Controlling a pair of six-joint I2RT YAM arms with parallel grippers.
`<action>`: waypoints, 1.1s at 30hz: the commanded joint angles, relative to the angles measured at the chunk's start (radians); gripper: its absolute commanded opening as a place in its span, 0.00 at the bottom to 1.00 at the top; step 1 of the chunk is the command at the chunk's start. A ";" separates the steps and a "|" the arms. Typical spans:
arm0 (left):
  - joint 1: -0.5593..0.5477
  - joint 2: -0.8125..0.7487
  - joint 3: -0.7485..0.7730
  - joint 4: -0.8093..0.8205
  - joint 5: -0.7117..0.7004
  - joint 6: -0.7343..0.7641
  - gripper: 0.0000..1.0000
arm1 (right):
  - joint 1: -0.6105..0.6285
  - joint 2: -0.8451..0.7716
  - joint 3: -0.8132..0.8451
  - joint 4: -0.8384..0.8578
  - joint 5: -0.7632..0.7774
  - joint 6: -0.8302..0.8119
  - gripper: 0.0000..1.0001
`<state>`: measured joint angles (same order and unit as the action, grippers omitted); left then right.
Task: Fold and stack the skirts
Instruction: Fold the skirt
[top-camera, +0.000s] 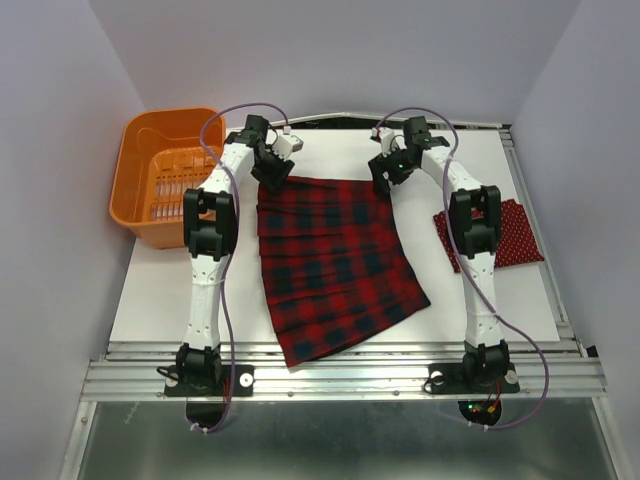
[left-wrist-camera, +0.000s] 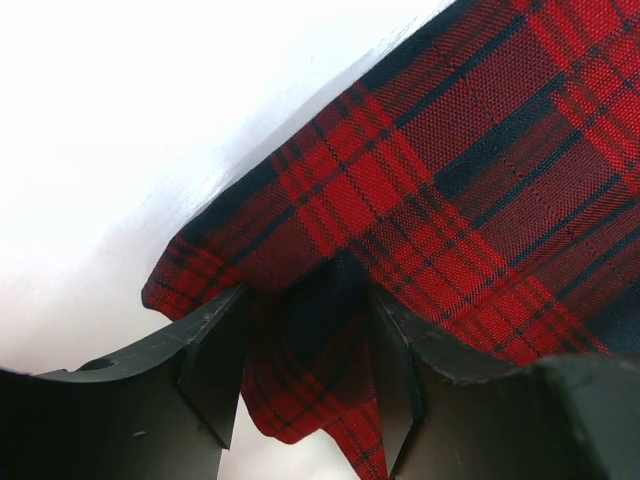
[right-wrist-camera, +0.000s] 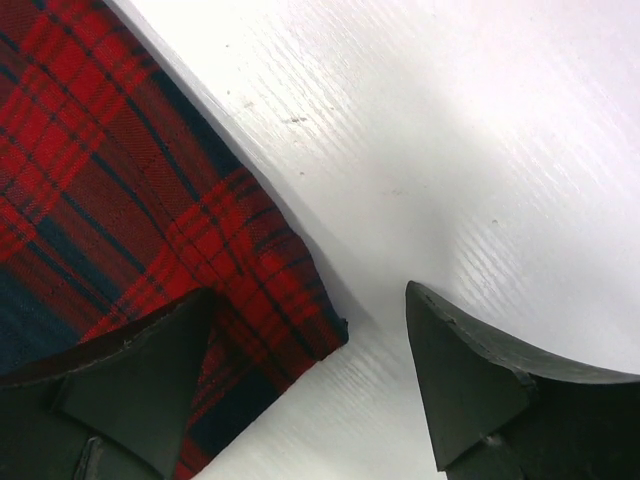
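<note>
Looking at the plaid skirt (top-camera: 335, 265) first: it's spread flat in the middle of the white table (top-camera: 160, 300), waistband at the right side, pleats running across from left to right, and the near corner reaches the table's front edge. My left gripper (left-wrist-camera: 308, 320) is down on the far left corner of the skirt. On its wrist camera I see a ridge of plaid bunched up between the two fingers (left-wrist-camera: 215, 370), so it's closing on the cloth. My right gripper (right-wrist-camera: 308, 300) is at the far right corner with its fingers spread wide, one over the corner of the fabric, the other over bare table, and it grips nothing. I can't tell whether that first finger touches the cloth.

The polka-dot skirt (top-camera: 515, 235) lies near the table's right edge, well apart from the plaid one. My right arm crosses it and hides its left part, so its outline is unclear. The orange basket (top-camera: 150, 180) sits at the far left, my left arm covering part of its right rim.
</note>
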<state>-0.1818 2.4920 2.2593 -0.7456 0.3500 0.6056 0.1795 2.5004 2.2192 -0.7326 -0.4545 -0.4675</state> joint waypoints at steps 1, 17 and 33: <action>0.004 0.011 0.051 -0.031 -0.002 0.008 0.58 | -0.009 0.041 0.023 0.007 -0.087 0.001 0.84; 0.005 0.036 0.167 -0.045 0.058 -0.052 0.00 | -0.009 0.065 0.077 -0.128 -0.072 -0.047 0.01; 0.016 -0.203 0.204 0.413 -0.178 -0.115 0.00 | -0.048 -0.150 0.104 0.202 0.117 0.121 0.01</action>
<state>-0.1955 2.4950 2.4042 -0.4740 0.2733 0.4694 0.1684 2.5179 2.2997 -0.6506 -0.4225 -0.3592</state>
